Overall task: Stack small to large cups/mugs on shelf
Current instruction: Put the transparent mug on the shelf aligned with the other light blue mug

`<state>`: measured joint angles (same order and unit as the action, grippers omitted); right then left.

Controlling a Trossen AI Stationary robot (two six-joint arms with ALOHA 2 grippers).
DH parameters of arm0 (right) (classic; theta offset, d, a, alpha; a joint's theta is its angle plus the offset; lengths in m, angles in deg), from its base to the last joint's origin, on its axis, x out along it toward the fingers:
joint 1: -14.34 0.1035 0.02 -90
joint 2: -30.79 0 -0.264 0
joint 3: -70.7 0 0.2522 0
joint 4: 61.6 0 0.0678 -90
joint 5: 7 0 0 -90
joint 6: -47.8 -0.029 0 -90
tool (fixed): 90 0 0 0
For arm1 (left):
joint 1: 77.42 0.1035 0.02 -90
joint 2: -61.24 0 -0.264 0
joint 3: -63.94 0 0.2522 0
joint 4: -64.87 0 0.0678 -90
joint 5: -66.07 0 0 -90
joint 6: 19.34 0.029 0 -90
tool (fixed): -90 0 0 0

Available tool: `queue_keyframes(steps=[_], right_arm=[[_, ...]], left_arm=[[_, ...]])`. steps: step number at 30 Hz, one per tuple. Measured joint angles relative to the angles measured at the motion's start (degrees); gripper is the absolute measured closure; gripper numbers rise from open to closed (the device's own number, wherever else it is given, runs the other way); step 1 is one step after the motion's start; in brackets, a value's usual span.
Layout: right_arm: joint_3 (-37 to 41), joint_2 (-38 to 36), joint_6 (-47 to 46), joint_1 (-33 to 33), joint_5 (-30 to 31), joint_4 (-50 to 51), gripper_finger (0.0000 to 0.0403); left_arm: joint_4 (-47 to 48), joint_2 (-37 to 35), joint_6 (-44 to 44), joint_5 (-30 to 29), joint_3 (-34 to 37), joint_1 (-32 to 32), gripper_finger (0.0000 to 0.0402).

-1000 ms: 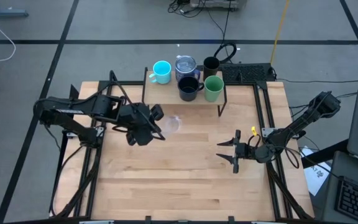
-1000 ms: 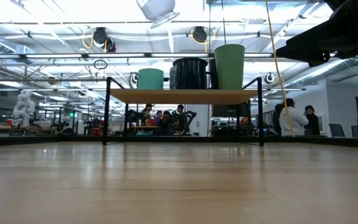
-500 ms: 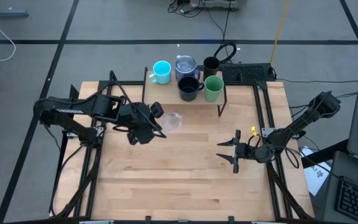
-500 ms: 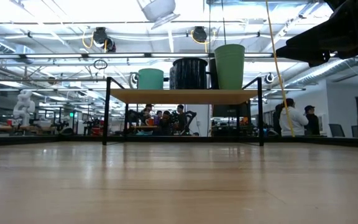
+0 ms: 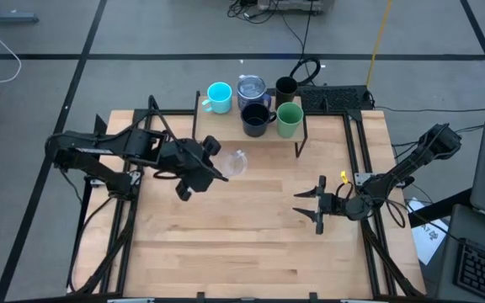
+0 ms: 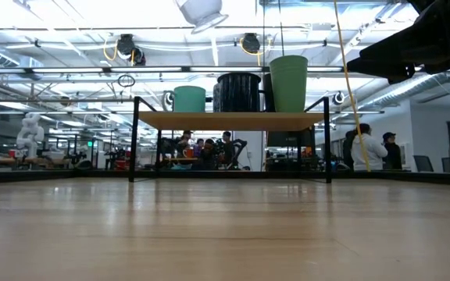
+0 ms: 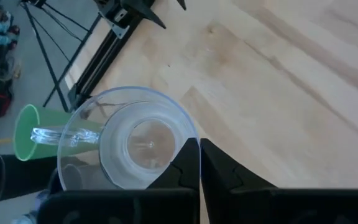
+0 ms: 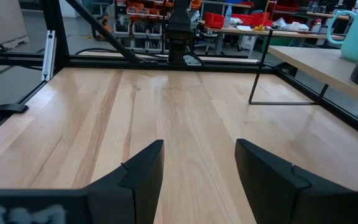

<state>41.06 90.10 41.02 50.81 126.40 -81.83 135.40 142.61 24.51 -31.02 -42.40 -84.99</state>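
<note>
My left gripper (image 5: 215, 165) is shut on a small clear glass (image 5: 237, 162), high above the table just in front of the shelf. The glass shows at the top of the low view (image 6: 201, 11) and in the left wrist view (image 7: 129, 146). The light-wood shelf (image 5: 226, 119) on black legs carries a cyan mug (image 5: 219, 97), a blue-purple mug with a silvery top (image 5: 252, 87), a black tumbler (image 5: 285, 87), a dark handled mug (image 5: 256, 119) and a green cup (image 5: 290, 119). My right gripper (image 5: 311, 206) is open and empty, low over the table's right part. My left gripper pinches the glass's wall at its rim (image 7: 193, 144), on the side toward the arm, one finger (image 7: 180, 173) inside the glass and one outside. The fingers come from the table's left. The glass is lifted clear of the table, its mouth open toward the wrist camera.
The shelf's black legs (image 6: 133, 140) stand on the table's far part, with open room beneath its top (image 6: 229, 120). Black frame rails (image 5: 362, 160) run along the table's left and right sides. People show in the room behind the table (image 6: 363, 148).
My left gripper has turned a little, almost in place, with the clear glass, which stays lifted clear of the table.
</note>
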Motion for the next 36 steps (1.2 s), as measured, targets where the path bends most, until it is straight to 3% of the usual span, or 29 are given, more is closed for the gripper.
queue_keyframes(steps=[14, 20, 25, 28, 36], right_arm=[[0.00, 0.00, 0.66, -0.02, 0.00, 0.00, 0.0214], [0.00, 0.00, 2.93, -0.02, 0.00, -0.20, 0.0214], [0.00, 0.00, 2.99, -0.02, 0.00, -1.15, 0.0214], [0.00, -0.02, 2.86, -0.02, 0.00, -1.84, 0.0214], [0.00, -0.02, 2.97, -0.13, 0.02, -3.08, 0.0214]], left_arm=[[-3.78, -0.02, -32.59, -6.03, 0.00, -1.60, 0.0401], [-3.98, -0.01, -39.11, -8.48, 0.02, -1.29, 0.0401], [-3.81, 0.00, -32.86, -7.24, 0.02, 1.28, 0.0401], [-2.87, -0.02, -24.42, -3.90, 0.02, 4.23, 0.0401], [-1.99, -0.01, -12.83, 5.94, 0.04, 16.31, 0.0401]])
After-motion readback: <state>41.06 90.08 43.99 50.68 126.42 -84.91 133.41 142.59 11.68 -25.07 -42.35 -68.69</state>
